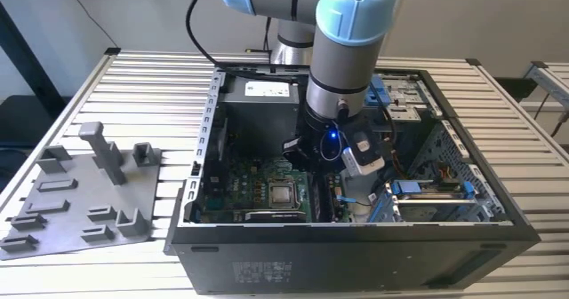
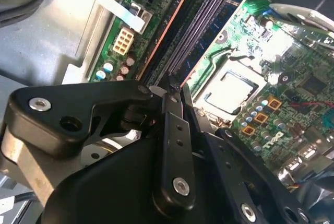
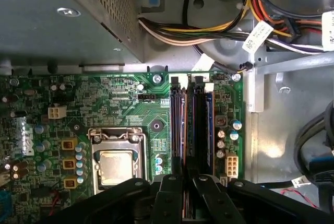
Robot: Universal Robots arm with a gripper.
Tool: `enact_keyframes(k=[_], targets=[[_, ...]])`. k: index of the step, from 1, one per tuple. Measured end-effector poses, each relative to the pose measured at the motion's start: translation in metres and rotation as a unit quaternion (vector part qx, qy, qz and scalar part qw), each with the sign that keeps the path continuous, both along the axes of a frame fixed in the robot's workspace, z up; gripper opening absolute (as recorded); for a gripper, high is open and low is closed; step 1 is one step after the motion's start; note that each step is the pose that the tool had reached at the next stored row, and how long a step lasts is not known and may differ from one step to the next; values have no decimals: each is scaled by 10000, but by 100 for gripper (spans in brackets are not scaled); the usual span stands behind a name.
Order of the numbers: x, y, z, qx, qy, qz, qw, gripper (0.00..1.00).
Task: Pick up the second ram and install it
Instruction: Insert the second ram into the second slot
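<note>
Ram, the second one (image 3: 183, 130), stands edge-on over the memory slots (image 3: 201, 125) near the motherboard (image 3: 120, 104) edge, inside the computer case (image 1: 498, 199). The gripper (image 2: 169, 96) pinches it between pressed fingers. Picking looks done; whether it is fully seated I cannot tell.

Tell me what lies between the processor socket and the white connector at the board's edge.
In the first wrist view, the parallel memory slots lie between the processor socket and the white connector.
</note>
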State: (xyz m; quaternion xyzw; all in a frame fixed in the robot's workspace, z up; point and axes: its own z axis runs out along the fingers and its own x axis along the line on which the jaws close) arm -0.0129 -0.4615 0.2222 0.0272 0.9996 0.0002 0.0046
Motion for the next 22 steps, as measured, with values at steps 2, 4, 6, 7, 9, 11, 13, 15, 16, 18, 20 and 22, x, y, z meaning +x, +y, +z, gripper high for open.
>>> enact_keyframes(k=[2,4,6,7,9,11,13,15,16,18,20,22], targets=[[0,3,-2,0,0,-1,10000,14],[0,13,-6,2,-1,0,10000,14],[0,16,-12,0,0,0,10000,14],[0,16,-13,-1,0,0,10000,14],[0,16,-15,0,0,0,10000,14],[1,17,-25,2,-1,-1,10000,14],[5,16,-29,-1,0,0,10000,14],[5,16,-38,0,0,-1,10000,14],[5,16,-42,-1,0,-1,10000,14],[6,17,-60,1,0,0,10000,14],[6,16,-67,0,0,0,10000,14],[6,16,-67,-1,0,0,10000,14]])
